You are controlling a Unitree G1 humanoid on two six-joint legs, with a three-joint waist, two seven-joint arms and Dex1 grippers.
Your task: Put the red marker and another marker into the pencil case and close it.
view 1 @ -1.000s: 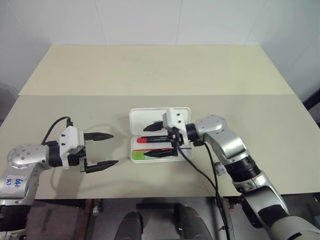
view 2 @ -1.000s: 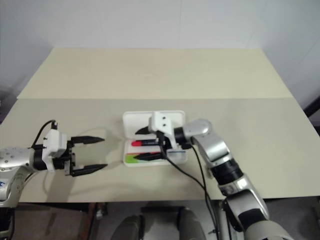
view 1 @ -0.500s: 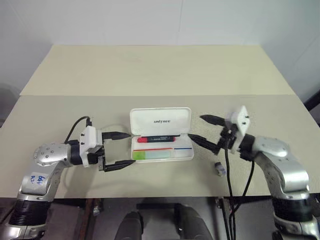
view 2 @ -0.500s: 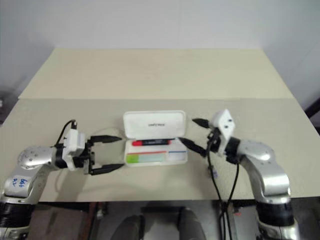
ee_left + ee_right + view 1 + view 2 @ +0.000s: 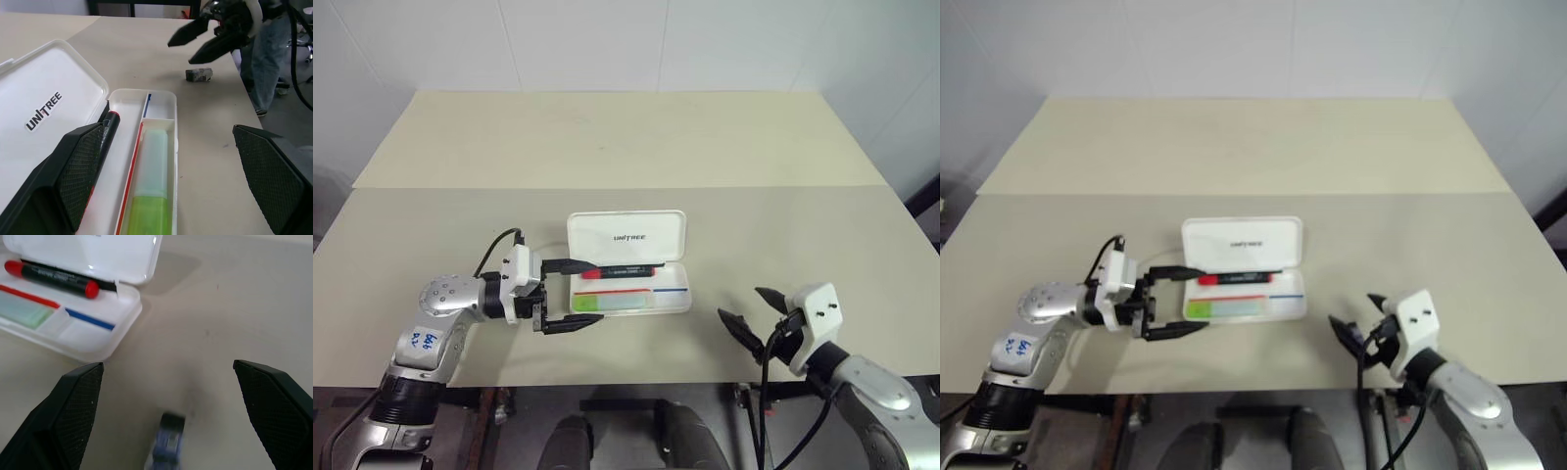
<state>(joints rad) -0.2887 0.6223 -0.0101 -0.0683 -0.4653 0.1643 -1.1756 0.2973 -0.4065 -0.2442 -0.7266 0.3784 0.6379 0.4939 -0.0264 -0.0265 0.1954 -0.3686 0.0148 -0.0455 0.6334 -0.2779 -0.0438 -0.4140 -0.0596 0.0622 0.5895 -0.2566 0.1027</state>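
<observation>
The left gripper (image 5: 570,296) stands wide open and empty at the left end of the pencil case (image 5: 628,265), which lies open near the table's (image 5: 822,235) front edge. Both the red marker (image 5: 621,272) and the black marker (image 5: 612,303) lie in the tray. Risk: a finger pushing the tray instead of the raised lid would slide the case sideways. The right gripper (image 5: 752,313), wide open and empty, hangs at the front edge near a small grey block (image 5: 198,74).

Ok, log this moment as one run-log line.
pencil case: lid open | red marker: inside | black marker: inside | left gripper: open, at case's left end | right gripper: open, empty, apart from case
</observation>
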